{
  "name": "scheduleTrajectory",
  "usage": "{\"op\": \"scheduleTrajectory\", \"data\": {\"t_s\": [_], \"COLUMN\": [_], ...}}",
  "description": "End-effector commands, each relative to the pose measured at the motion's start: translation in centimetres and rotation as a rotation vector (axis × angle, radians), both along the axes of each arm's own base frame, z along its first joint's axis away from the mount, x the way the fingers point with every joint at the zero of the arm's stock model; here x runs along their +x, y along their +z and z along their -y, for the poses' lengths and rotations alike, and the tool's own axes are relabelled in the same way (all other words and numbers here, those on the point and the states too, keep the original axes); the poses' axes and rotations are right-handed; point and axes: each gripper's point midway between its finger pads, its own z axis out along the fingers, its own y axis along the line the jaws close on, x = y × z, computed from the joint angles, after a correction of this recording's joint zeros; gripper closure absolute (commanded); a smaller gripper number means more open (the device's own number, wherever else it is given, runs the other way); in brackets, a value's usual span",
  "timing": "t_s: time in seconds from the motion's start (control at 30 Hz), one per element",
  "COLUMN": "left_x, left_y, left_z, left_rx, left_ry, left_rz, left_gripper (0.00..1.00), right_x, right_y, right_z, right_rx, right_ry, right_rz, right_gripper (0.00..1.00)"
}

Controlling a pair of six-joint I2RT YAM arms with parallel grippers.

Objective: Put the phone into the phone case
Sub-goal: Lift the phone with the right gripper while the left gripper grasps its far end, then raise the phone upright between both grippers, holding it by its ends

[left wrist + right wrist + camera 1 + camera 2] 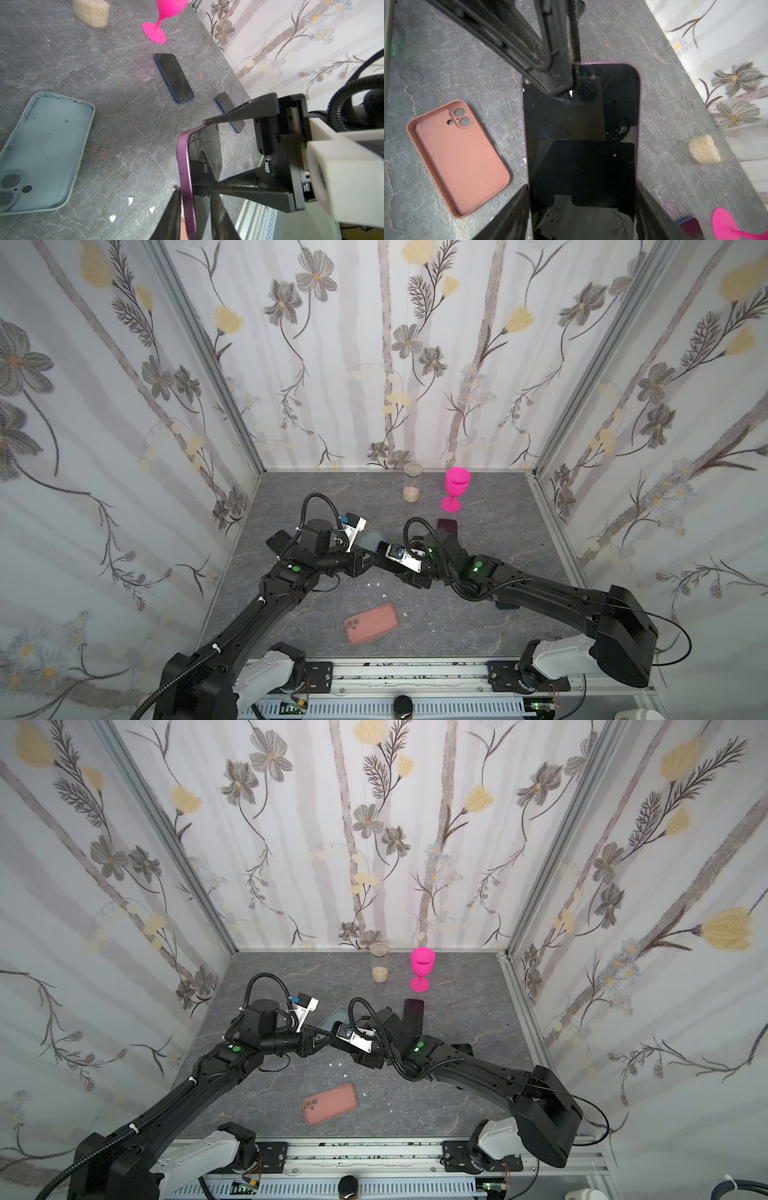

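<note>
Off the grey table [478, 622], the purple phone [581, 145]; on it, two open cases

The phone has a dark, unlit screen and a purple frame, and it is held in the air (how much it tilts is hard to tell). The salmon case [371, 623] lies flat near the front edge, hollow side up, empty. The pale blue-grey case [45, 149] lies further back, also hollow side up, with dark specks inside.

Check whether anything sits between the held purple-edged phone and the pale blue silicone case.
Nothing substantial: only grey tabletop with white crumbs lies between the purple-edged phone and the pale blue silicone case, which lies open-side up, empty.
</note>
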Motion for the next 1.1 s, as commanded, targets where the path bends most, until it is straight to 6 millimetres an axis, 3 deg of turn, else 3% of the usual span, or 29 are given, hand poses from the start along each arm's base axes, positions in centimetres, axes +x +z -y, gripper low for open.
{"op": "scheduleTrajectory", "data": {"t_s": [0.0,0.2,0.47,0.53,0.67,0.87,0.93,1.07], "left_x": [0.0,-0.2,0.0,0.1,0.9,2.5,3.1,4.0], "left_y": [1.0,1.5,2.2,2.3,2.9,5.3,6.9,9.8], "left_z": [0.3,0.5,0.4,0.3,-0.5,-1.9,-2.6,-4.0], "left_rx": [-0.027,-0.046,-0.052,-0.049,-0.045,-0.09,-0.13,-0.227], "left_ry": [-0.019,-0.033,-0.022,-0.011,0.048,0.146,0.195,0.274], "left_rz": [0.033,0.035,0.055,0.064,0.089,0.138,0.186,0.261], "left_gripper": [0.79,1.0,1.0,1.0,1.0,1.0,1.0,1.0], "right_x": [0.6,1.0,1.7,1.9,3.0,2.9,2.5,2.1], "right_y": [2.2,2.6,2.8,2.8,3.5,6.8,8.7,12.3], "right_z": [-1.1,-1.3,-0.7,-0.6,0.2,0.3,0.4,0.9], "right_rx": [0.075,0.091,0.097,0.097,0.121,0.266,0.351,0.5], "right_ry": [0.01,-0.018,-0.073,-0.088,-0.173,-0.207,-0.205,-0.222], "right_rz": [0.065,0.089,0.119,0.124,0.154,0.164,0.17,0.178], "right_gripper": [0.63,0.64,0.6,0.53,0.28,0.12,0.0,0.0]}}
